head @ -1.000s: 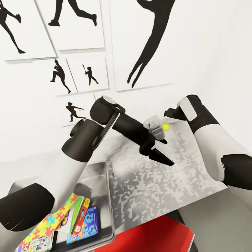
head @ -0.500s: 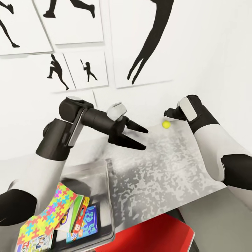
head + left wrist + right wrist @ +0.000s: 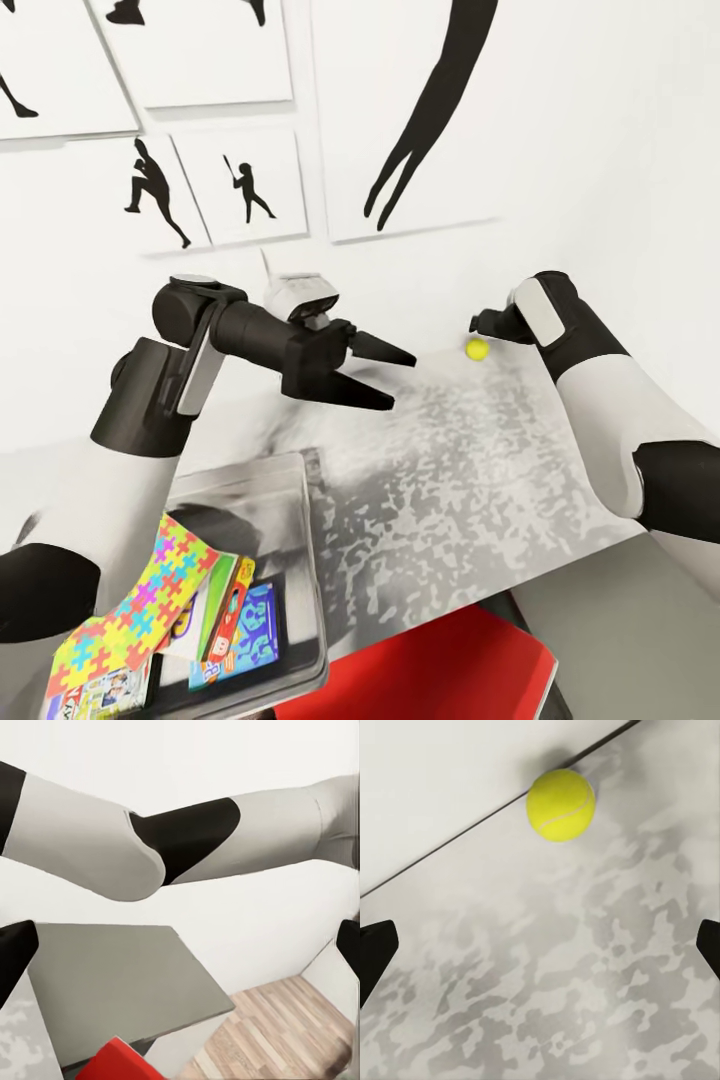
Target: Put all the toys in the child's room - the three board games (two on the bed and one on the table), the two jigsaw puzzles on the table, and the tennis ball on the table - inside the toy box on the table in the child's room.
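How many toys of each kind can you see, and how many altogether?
tennis ball: 1, on the table
jigsaw puzzles: 2, in the toy box
board games: 3, in the toy box: green-edged game, blue game, corner game
Total: 6 toys

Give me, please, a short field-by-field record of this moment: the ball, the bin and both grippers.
tennis ball: on the table, at its far edge by the wall, free
toy box: near-left on the table, holding two jigsaw puzzles and board games
left gripper: open, empty, above the table
right gripper: open, empty, facing the ball
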You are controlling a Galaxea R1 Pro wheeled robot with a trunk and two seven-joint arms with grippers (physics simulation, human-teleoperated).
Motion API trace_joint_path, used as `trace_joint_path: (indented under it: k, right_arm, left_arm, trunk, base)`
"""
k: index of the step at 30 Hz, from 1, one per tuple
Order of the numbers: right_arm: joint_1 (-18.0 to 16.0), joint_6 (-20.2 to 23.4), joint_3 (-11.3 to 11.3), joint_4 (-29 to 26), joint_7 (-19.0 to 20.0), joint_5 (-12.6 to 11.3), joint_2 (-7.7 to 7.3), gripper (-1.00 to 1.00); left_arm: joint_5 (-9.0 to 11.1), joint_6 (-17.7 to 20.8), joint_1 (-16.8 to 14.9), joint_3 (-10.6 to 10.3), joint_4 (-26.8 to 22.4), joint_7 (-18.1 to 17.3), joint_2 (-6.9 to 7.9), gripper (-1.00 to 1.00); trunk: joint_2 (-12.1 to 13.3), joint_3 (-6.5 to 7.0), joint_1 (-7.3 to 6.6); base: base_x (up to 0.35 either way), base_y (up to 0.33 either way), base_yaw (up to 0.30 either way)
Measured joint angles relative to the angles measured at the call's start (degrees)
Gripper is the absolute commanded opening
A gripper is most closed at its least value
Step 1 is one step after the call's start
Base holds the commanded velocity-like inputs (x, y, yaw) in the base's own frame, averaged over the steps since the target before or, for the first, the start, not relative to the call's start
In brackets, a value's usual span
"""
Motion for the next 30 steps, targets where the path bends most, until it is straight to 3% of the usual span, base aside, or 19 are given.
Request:
trace_joint_path:
  k: [4, 10, 23, 30]
  right_arm:
    - [0.0, 0.0, 0.0, 0.0, 0.0, 0.0, -0.07, 1.00]
    - [0.0, -0.1, -0.1, 0.0, 0.0, 0.0, 0.00, 1.00]
    - [0.0, -0.3, -0.1, -0.3, 1.2, 0.1, 0.00, 1.00]
    - [0.1, -0.3, 0.3, -3.2, 1.7, 0.4, -0.25, 1.00]
  left_arm:
    - [0.1, 0.0, 0.0, -1.8, -0.1, 0.0, -1.74, 1.00]
    - [0.1, 0.0, 0.0, -4.1, -0.1, 0.0, -2.86, 1.00]
    - [0.0, 0.0, 0.1, -4.1, -0.1, 0.0, -3.11, 1.00]
    - [0.0, 0.0, 0.0, -2.9, 0.0, 0.0, -3.13, 1.00]
  trunk:
    - [0.0, -0.38, 0.00]
    - [0.0, -0.95, 0.00]
    - [0.0, -2.17, 0.00]
    - [0.0, -2.83, 0.00]
  base:
    - [0.000, 0.000, 0.000]
    - [0.000, 0.000, 0.000]
    - [0.000, 0.000, 0.000]
    - [0.000, 0.000, 0.000]
